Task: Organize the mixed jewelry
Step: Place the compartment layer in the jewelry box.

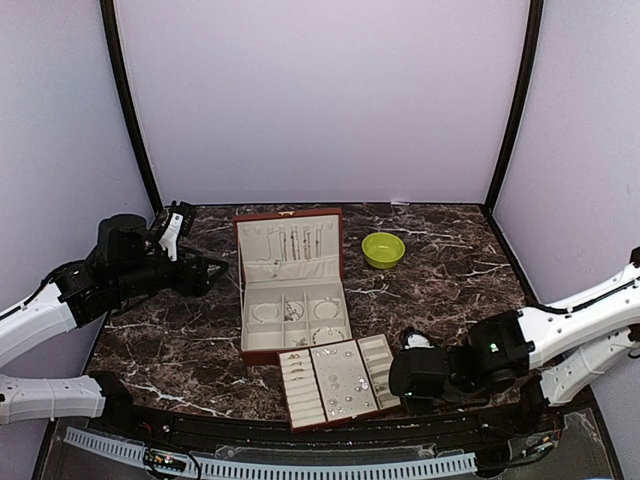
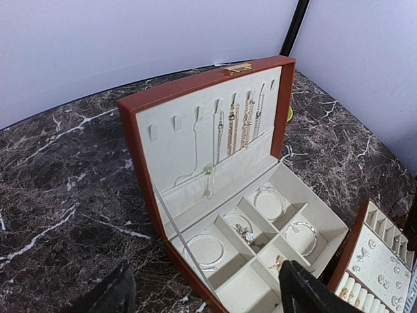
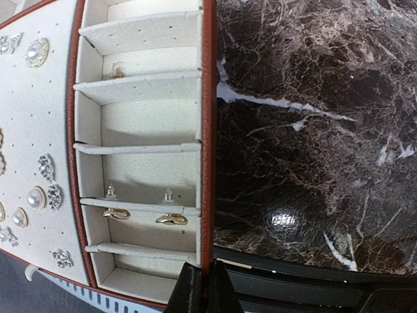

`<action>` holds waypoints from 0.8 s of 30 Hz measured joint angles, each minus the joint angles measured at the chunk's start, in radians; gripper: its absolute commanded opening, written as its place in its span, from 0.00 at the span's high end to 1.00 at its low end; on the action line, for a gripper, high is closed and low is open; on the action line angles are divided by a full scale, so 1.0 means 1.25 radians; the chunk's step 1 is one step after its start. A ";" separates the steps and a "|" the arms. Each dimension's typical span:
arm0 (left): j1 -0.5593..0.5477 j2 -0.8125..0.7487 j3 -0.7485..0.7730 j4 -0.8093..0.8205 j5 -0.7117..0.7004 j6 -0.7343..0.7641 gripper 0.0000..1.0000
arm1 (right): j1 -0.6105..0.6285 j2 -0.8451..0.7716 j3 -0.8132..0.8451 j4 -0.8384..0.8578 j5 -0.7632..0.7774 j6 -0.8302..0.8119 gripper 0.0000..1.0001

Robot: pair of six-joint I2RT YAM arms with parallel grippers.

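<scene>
Plain pale-lilac wall panels (image 1: 320, 100) and black corner poles (image 1: 131, 100) are enclosing a dark marble-patterned tabletop (image 1: 450, 290), suggesting a robot lab booth.

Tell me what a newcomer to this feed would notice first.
The open reddish-brown jewelry box in the middle, its upright lid hung with chains and bracelets lying in its compartments. Before it, at the near edge, sits the cream-lined tray of rings and earrings, the shut right gripper at its right side. A lime-green bowl stands behind, right of the box.

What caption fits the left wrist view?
Open left gripper facing an open box, chains hanging in its lid, bracelets in its compartments.
</scene>
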 measured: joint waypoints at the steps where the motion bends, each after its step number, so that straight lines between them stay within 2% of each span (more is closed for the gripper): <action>1: 0.000 0.000 0.000 0.000 0.000 0.000 0.22 | -0.004 -0.005 0.002 -0.002 0.001 0.000 1.00; 15: 0.000 0.000 0.000 0.000 0.000 0.000 0.22 | -0.123 -0.028 0.054 -0.027 -0.002 -0.054 1.00; 24: 0.000 0.000 0.000 0.000 0.001 0.000 0.21 | -0.225 0.051 0.141 -0.035 -0.030 -0.130 1.00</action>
